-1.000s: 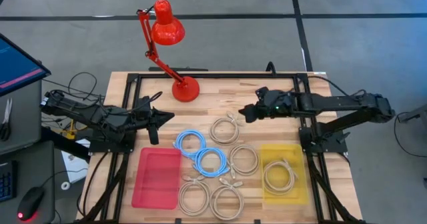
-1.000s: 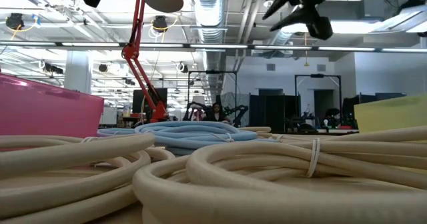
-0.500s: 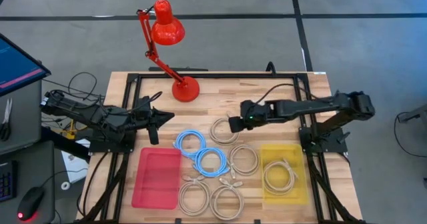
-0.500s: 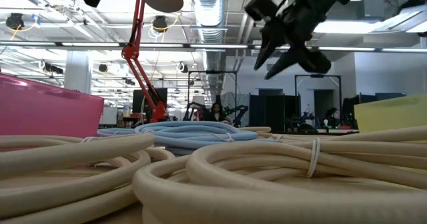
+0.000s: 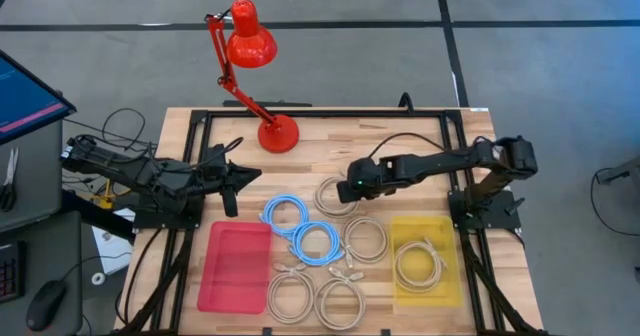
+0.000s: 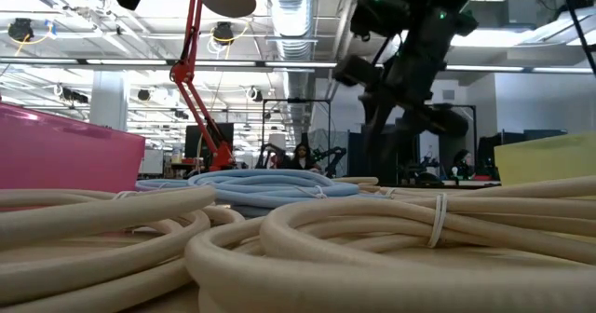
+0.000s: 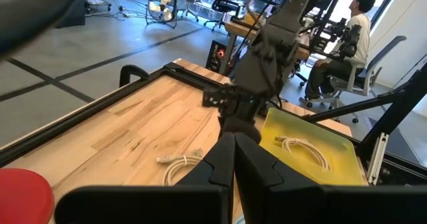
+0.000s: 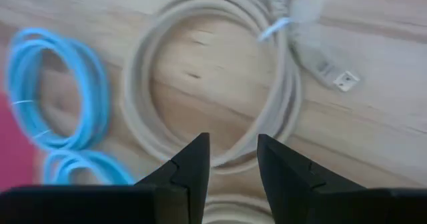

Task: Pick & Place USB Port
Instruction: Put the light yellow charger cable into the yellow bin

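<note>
Overhead and wrist views of a cable-sorting table. Over the last second the right gripper (image 5: 345,190) has come down to hang over the far beige cable coil (image 5: 337,195), fingers apart and holding nothing; the right wrist view shows the coil's near loop (image 8: 220,91) framed between them, so a grasp appears to be the step in hand. The left gripper (image 5: 238,178) waits, clenched and empty, at the table's left, beside the red lamp (image 5: 262,76). One beige coil lies in the yellow tray (image 5: 450,266) at near right; the pink tray (image 5: 236,266) at near left holds none. Blue coils (image 5: 300,226) lie just left of the target, other beige coils nearer; bare wood lies on its far side.
</note>
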### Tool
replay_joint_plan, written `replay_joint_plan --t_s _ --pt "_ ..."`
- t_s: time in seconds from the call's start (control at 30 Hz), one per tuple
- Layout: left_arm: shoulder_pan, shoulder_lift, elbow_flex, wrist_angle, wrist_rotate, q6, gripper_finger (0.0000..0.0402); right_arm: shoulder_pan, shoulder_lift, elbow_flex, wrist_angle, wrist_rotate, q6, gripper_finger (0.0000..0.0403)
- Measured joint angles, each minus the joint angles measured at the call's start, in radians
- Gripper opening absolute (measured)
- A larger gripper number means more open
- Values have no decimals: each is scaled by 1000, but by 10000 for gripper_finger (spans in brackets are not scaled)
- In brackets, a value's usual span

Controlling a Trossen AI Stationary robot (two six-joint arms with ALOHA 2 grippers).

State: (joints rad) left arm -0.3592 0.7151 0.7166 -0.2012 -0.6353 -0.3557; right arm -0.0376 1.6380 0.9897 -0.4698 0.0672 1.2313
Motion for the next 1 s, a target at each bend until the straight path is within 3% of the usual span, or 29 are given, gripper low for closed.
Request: replay_joint_plan --t_s 0.63,0.73,0.87,1.0 --pt "0 0 0 0 0 0 8 1 180 4 122 18 -61 114" --pt "0 0 0 0 0 0 8 1 181 3 119 22 -87 91" --pt "0 0 0 0 0 0 10 -4 174 0 109 28 -166 23" --pt "0 0 0 0 0 0 9 -13 174 0 107 13 -197 15"
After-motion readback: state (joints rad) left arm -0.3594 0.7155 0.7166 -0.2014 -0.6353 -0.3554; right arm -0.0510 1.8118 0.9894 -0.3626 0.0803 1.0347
